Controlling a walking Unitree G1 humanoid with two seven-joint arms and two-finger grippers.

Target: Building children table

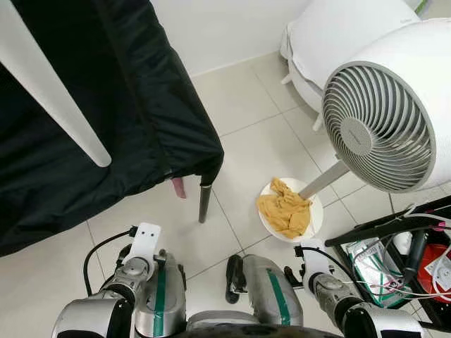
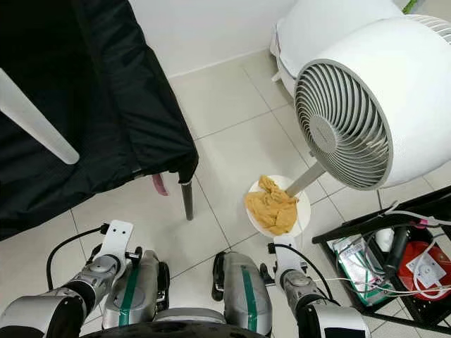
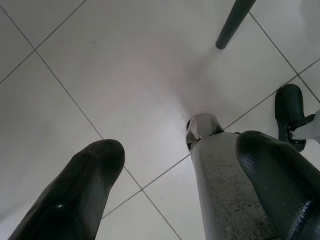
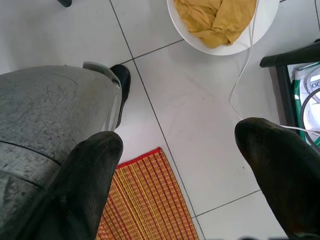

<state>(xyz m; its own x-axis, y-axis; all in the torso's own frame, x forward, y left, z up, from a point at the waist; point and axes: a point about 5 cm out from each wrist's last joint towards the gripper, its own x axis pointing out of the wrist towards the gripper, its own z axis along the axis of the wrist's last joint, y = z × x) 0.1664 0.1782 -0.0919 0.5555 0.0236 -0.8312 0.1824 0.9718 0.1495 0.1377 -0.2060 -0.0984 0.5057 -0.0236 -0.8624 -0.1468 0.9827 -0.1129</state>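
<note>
Clearly both arms hang idle, the left gripper (image 3: 170,195) and right gripper (image 4: 190,175) with jaws spread wide, holding nothing. A white table leg (image 1: 49,91) juts near left, over the black-draped frame (image 1: 127,105). Stepping forward risks snagging the fan (image 1: 384,105) cable (image 4: 245,65) or kicking its base with the yellow cloth (image 1: 285,208).

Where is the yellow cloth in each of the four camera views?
Left eye view: yellow cloth lies on the white fan base, centre-right.
Right eye view: cloth on the same base, near the centre.
Left wrist view: not in it.
Right wrist view: cloth at the top edge.
Shared landmark: the fan base.
</note>
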